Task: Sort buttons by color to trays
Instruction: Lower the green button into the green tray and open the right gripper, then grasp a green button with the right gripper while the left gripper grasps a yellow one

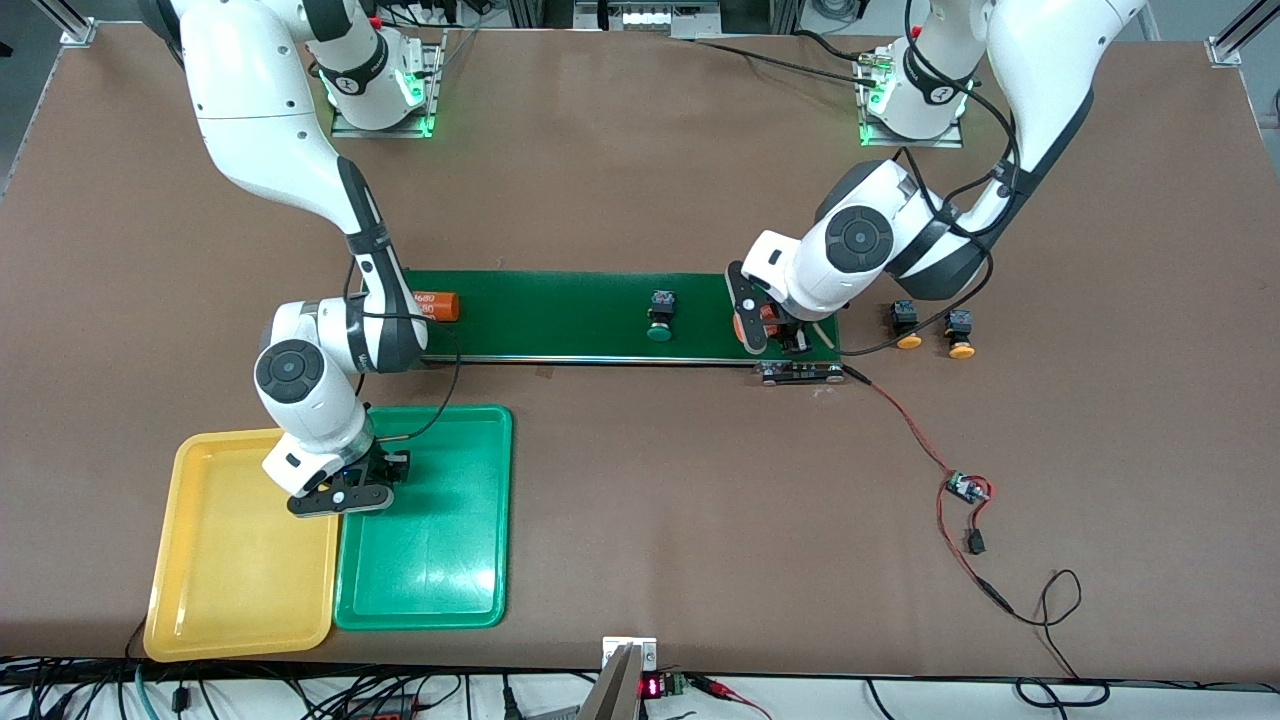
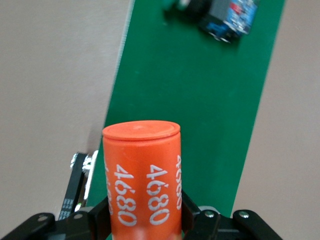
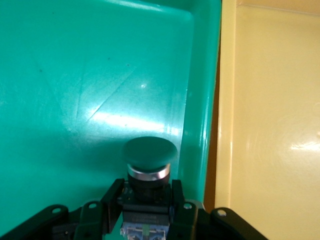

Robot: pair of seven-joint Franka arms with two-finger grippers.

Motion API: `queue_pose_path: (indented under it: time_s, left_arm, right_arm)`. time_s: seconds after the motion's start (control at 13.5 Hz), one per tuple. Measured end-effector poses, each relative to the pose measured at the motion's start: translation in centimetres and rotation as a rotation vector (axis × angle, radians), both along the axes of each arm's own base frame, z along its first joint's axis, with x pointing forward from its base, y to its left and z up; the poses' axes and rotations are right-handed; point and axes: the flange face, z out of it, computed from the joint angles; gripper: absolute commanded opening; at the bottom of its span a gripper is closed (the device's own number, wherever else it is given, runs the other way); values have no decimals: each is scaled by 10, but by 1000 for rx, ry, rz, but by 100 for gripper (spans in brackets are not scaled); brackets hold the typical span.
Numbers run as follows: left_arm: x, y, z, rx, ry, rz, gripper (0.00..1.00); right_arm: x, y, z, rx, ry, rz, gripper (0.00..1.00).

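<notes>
The right end effector (image 3: 147,210) was clenched on a green-capped button (image 3: 148,152), hanging low over the green tray (image 1: 440,560), close to the wall where it meets the yellow tray (image 1: 230,590). To my eye the release was the step in hand: better to ease the button toward the tray's middle and lower it until it nearly touched before letting go, so it would not bounce over into the yellow one.

The left end effector (image 2: 145,220) was grasping an orange cylinder (image 2: 142,175) with white digits, over the end of the dark green belt (image 1: 560,320) nearest its own arm. A second green button (image 1: 661,318) sat mid-belt. Two orange-capped buttons (image 1: 906,325) (image 1: 960,332) rested on the brown surface (image 1: 700,500) just off that end of the belt. Another orange cylinder (image 1: 436,305) lay at the belt's right-arm end.
</notes>
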Motion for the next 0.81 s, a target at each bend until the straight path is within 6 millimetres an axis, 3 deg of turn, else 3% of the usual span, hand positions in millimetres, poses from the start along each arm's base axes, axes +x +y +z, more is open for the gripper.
queue_pose_path:
  time_s: [0.07, 0.22, 0.3, 0.37, 0.59, 0.81]
  left_arm:
    - [-4, -4, -4, -11, -6, -24, 30]
    - [-11, -7, -13, -36, -24, -37, 100]
    - [-13, -6, -16, -41, -28, -38, 100]
    - [-12, -5, -16, -44, -31, -39, 100]
    - [-5, 3, -9, -44, -50, -28, 100]
    - [15, 36, 15, -9, -85, 34, 100]
  right_arm:
    - [0, 0, -1, -1, 2, 1, 60]
    - [-1, 1, -4, 1, 5, -2, 78]
    - [-1, 2, -4, 7, 5, -6, 81]
    - [-1, 3, -4, 13, 5, -10, 98]
    - [-1, 9, -3, 18, 2, -3, 100]
    - [-2, 21, 5, 42, -4, -3, 100]
